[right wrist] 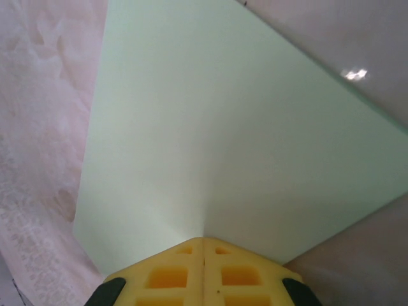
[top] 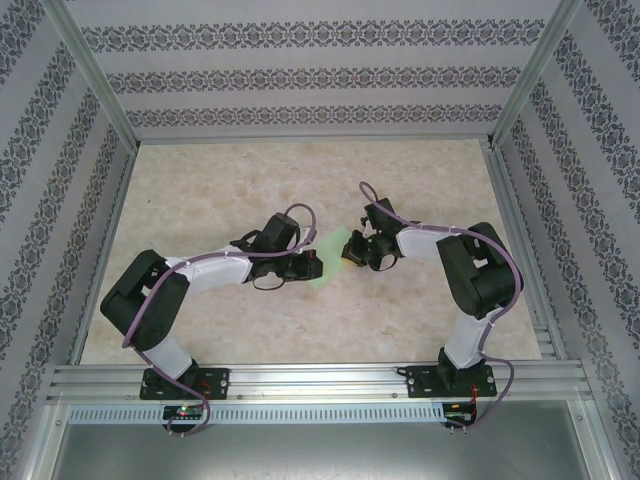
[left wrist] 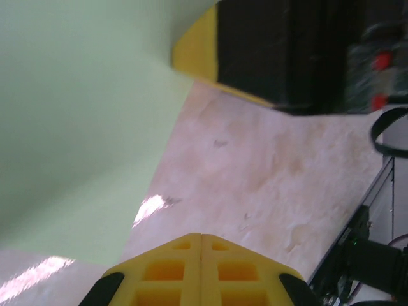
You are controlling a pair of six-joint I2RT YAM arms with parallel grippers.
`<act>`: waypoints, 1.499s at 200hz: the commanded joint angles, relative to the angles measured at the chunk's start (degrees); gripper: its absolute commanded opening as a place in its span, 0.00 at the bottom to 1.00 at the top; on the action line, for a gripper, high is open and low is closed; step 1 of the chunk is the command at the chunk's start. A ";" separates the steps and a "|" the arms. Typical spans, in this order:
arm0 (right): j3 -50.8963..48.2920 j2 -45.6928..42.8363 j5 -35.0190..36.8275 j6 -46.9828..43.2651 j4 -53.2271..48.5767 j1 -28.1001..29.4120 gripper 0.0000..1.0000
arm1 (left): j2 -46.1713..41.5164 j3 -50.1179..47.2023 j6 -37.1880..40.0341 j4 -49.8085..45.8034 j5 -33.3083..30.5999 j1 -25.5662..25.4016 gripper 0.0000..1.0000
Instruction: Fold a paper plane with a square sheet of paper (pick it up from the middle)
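The square sheet of paper (right wrist: 229, 121) is plain pale green. My right gripper (right wrist: 204, 240) is shut on its near edge, and a soft crease rises from the pinch. From above, the sheet (top: 330, 270) lies between the two wrists at the table's middle, with my right gripper (top: 354, 250) on its right side. My left gripper (left wrist: 201, 234) is shut with nothing between its yellow fingers. It hovers over bare table just beside the sheet (left wrist: 76, 127). In the top view my left gripper (top: 312, 264) is at the sheet's left side.
The marbled beige table (top: 250, 190) has open room behind and beside the arms. Patterned walls (top: 300, 80) and aluminium posts close it in. A metal rail (top: 320, 380) runs along the near edge. The right arm's yellow finger (left wrist: 194, 54) looms close ahead of my left gripper.
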 commanded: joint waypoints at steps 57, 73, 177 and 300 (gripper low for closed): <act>2.50 -4.23 -2.73 -1.77 2.09 3.11 0.00 | 8.02 2.50 -1.99 -0.27 0.78 0.37 0.00; 1.96 -3.65 -2.65 -1.73 2.14 3.93 0.00 | 8.46 2.33 -1.75 -0.75 0.78 0.25 0.00; -1.02 1.73 -2.39 -3.93 4.15 6.06 0.00 | 10.87 1.29 -3.07 -6.30 -3.97 0.20 0.00; -1.46 4.82 -1.72 -10.67 7.61 -8.08 0.00 | 12.76 0.31 -4.04 -11.38 -5.49 0.21 0.00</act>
